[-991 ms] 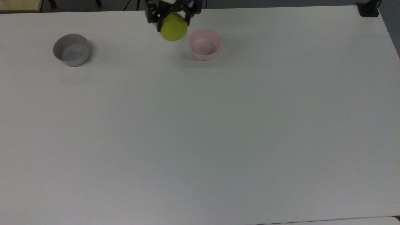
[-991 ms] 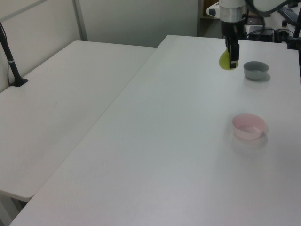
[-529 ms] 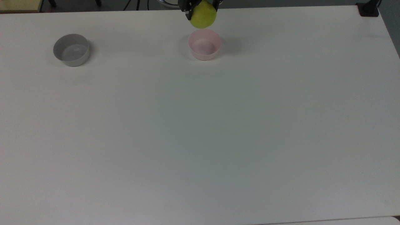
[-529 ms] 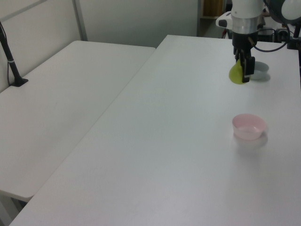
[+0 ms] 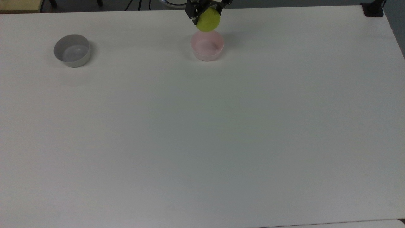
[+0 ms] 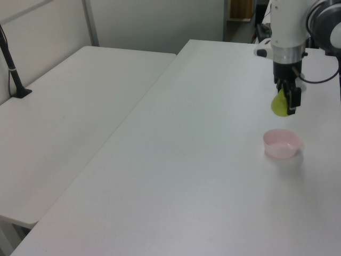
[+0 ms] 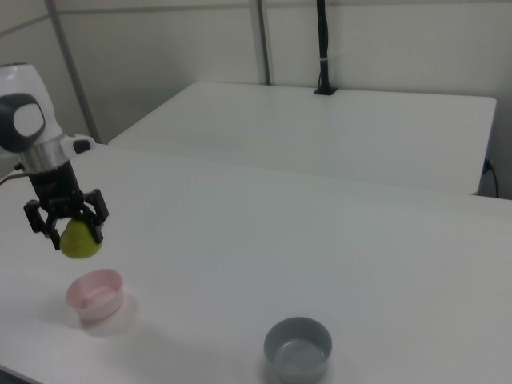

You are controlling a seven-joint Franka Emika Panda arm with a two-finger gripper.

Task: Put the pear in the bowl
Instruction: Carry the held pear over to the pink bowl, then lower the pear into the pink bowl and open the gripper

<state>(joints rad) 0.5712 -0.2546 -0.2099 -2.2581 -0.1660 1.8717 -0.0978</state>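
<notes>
Gripper (image 7: 69,228) clamped on pear (image 7: 80,241), above pink bowl (image 7: 95,294), lower left of right view; grey bowl (image 7: 298,349) bare.

open air above bowl (image 5: 207,46)

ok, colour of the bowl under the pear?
Pale pink bowl; clearest in the top view.
</notes>
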